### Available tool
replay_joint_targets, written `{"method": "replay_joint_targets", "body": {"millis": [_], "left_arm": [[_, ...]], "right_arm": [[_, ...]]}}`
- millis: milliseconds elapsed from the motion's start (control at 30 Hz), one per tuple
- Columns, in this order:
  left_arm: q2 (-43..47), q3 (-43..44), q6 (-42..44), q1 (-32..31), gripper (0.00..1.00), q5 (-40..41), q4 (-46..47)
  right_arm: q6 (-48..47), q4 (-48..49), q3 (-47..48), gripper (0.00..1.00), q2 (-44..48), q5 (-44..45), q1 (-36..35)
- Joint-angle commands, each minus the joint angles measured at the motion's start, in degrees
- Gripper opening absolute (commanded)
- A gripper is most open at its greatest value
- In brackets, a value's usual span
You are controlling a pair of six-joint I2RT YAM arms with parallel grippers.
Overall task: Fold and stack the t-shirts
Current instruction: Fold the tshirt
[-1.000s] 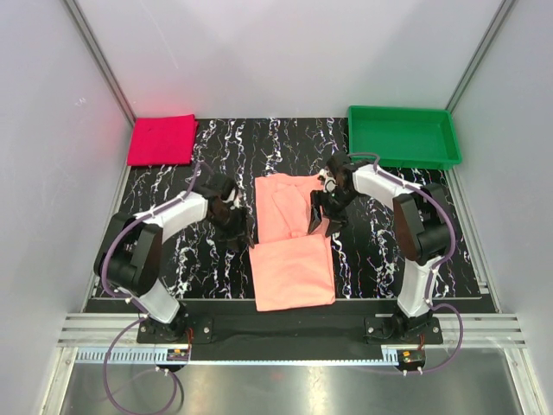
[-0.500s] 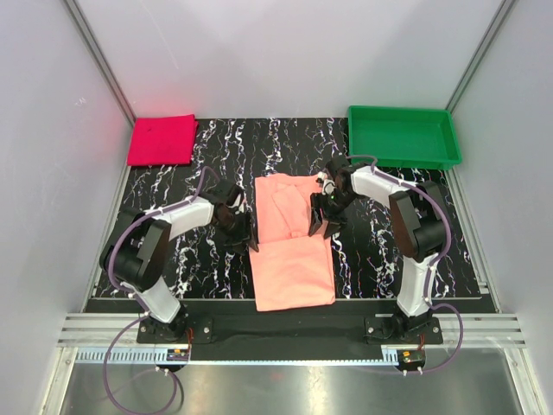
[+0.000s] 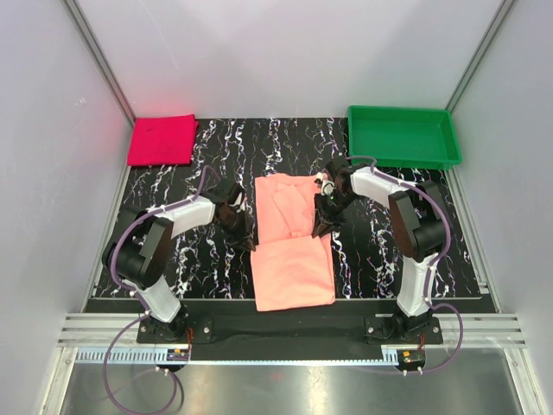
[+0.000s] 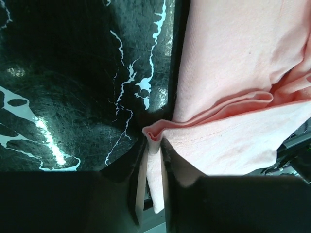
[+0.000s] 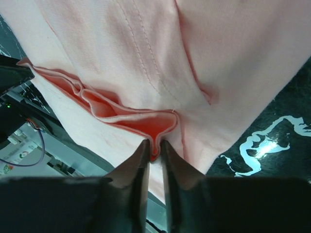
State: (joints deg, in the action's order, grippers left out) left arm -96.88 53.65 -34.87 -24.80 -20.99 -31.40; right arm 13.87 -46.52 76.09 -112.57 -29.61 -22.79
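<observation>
A salmon-pink t-shirt (image 3: 292, 251) lies in the middle of the black marbled table, creased across its middle. My left gripper (image 3: 243, 235) is shut on the shirt's left edge at the crease; the left wrist view shows cloth (image 4: 228, 92) pinched between the fingers (image 4: 141, 184). My right gripper (image 3: 321, 223) is shut on the shirt's right edge at the crease; the right wrist view shows a fold of cloth (image 5: 146, 73) held between the fingertips (image 5: 142, 155). A folded red t-shirt (image 3: 162, 139) lies at the far left corner.
A green tray (image 3: 403, 136) stands at the far right corner. White walls close in the table (image 3: 380, 251) on three sides. The arm bases sit at the near edge.
Both grippers have moved slightly inward to the shirt's side edges at the crease and closed on the cloth. The shirt itself has barely shifted.
</observation>
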Motion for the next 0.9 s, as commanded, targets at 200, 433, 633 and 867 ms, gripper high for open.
{"method": "replay_joint_targets", "body": {"millis": [200, 433, 633, 867], "left_arm": [[6.61, 4.8, -1.86, -2.36, 0.0, -1.33, -0.24], [9.17, 7.96, -4.15, -5.79, 0.0, -1.33, -1.91], [6.97, 9.81, -3.45, -5.88, 0.0, -0.81, -2.79], [2.41, 11.57, -0.9, -5.53, 0.0, 1.57, -3.41]], "right_arm": [[6.07, -2.34, -4.01, 0.02, 9.82, 3.32, -0.68], [9.51, -4.36, -7.28, 0.0, 18.96, 4.91, -0.68], [8.63, -5.86, -7.1, 0.0, 19.41, 9.38, -0.51], [6.35, -2.44, -6.49, 0.0, 15.38, 11.24, 0.99]]}}
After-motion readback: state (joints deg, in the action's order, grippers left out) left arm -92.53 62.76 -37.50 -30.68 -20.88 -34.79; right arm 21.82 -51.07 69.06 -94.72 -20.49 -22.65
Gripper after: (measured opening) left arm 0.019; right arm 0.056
